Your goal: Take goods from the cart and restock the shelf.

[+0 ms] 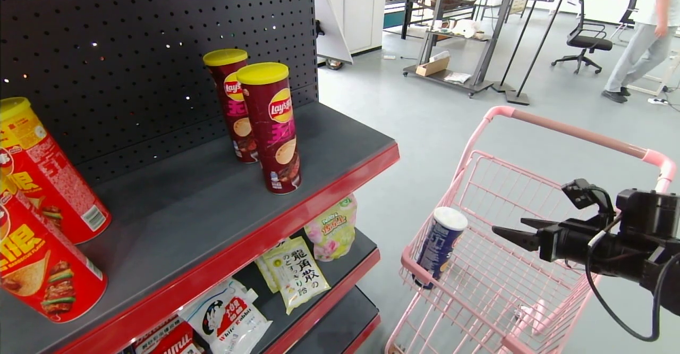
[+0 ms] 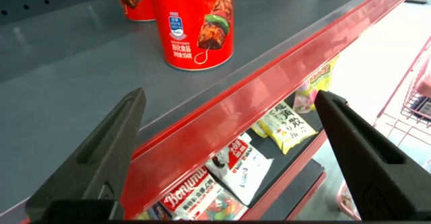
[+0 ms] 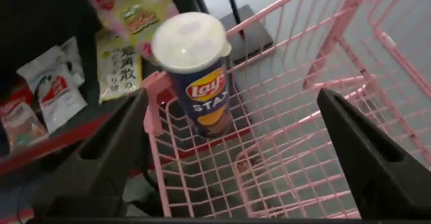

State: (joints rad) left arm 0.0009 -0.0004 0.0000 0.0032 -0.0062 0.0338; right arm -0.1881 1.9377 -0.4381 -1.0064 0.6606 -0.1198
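A blue chip can with a white lid (image 1: 441, 245) (image 3: 199, 72) leans in the front left corner of the pink cart (image 1: 531, 290) (image 3: 350, 56). My right gripper (image 1: 518, 237) (image 3: 232, 163) hovers open over the cart, to the right of the can and apart from it. On the grey shelf (image 1: 212, 205) (image 2: 81, 69) stand two maroon chip cans (image 1: 268, 125) and, at the left, red chip cans (image 1: 40, 205) (image 2: 195, 19). My left gripper (image 2: 229, 157) is open at the shelf's red front edge, nothing between its fingers.
Snack bags (image 1: 297, 274) (image 2: 283, 126) (image 3: 118, 46) lie on the shelf below the top one. A black pegboard (image 1: 133, 35) backs the top shelf. Open grey floor lies between shelf and cart; a table frame (image 1: 457, 30) and an office chair (image 1: 584, 40) stand far behind.
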